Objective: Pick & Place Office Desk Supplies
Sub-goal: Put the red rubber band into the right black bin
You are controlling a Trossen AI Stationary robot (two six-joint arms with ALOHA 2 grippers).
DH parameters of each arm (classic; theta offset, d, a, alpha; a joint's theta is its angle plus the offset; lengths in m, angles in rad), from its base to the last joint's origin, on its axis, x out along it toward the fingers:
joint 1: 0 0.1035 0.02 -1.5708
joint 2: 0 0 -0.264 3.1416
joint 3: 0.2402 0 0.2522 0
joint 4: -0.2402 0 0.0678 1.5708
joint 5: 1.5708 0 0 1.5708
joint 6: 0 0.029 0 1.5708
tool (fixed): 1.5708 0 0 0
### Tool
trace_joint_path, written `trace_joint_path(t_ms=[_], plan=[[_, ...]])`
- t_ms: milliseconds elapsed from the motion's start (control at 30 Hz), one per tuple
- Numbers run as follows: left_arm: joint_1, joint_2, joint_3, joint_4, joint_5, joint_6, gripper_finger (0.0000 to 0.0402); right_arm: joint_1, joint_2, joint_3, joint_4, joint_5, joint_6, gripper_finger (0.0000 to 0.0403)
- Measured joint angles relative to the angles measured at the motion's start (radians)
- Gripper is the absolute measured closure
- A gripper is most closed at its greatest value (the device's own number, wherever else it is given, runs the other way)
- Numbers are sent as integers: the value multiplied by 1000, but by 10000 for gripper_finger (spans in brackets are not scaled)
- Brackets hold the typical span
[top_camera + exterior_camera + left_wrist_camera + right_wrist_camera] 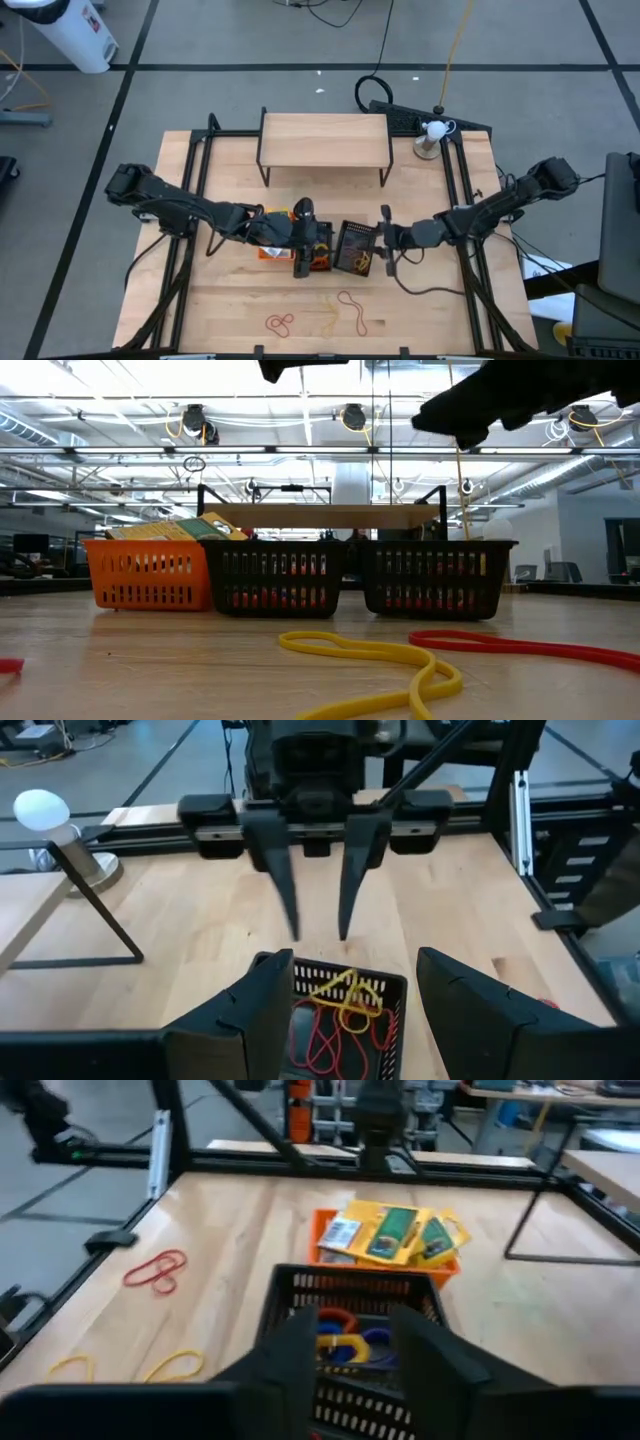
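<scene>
**Two grippers over the little bins**

Three small mesh bins stand in a row in the middle of the light wood table (pixel 420 310). The orange mesh bin (pixel 150 578) is at the left arm's end of the row. It is full of small yellow-and-green flat packs (pixel 392 1232), and they stick up over its rim. Next to it stands the middle black mesh bin (pixel 278 578), then the other black mesh bin (pixel 437 578). The middle black bin holds things with thick loops in red, yellow and blue (pixel 345 1342), like scissors handles; the other holds thin rubber-band loops in red and yellow.

The left gripper (pixel 303 245) hangs over the row of bins. Its fingers are wide apart and hold nothing. The right gripper (pixel 385 243) hangs just beside the black bin at its own end. Its two fingers point mostly sideways with a gap between them, and nothing is in the gap.

Some bands lie loose on the table near the front edge: a red rubber-band loop (pixel 280 322) and a yellow-tan rubber-band loop (pixel 350 310).

A light wooden shelf with black legs (pixel 325 138) stands behind the bins.
</scene>
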State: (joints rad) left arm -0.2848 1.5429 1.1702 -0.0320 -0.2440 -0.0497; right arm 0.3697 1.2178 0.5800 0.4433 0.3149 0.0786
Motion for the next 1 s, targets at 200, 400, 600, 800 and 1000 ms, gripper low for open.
trace_joint_path(t_ms=[200, 400, 600, 800, 1000], plan=[[2, 0, 0, -28, -1, 56, 192, -35, 8, 0, 11, -1, 41, 207], [13, 0, 0, 9, -1, 151, 192, -43, 7, 0, 125, -3, -9, 180], [31, 0, 0, 35, 16, 134, 192, -43, 7, 0, 196, -33, -34, 185], [21, 0, 0, 34, 19, 135, 192, -43, 8, 0, 197, -58, -20, 192], [6, 0, 0, 33, 16, 146, 192, -40, 8, 0, 203, -59, 20, 191]])
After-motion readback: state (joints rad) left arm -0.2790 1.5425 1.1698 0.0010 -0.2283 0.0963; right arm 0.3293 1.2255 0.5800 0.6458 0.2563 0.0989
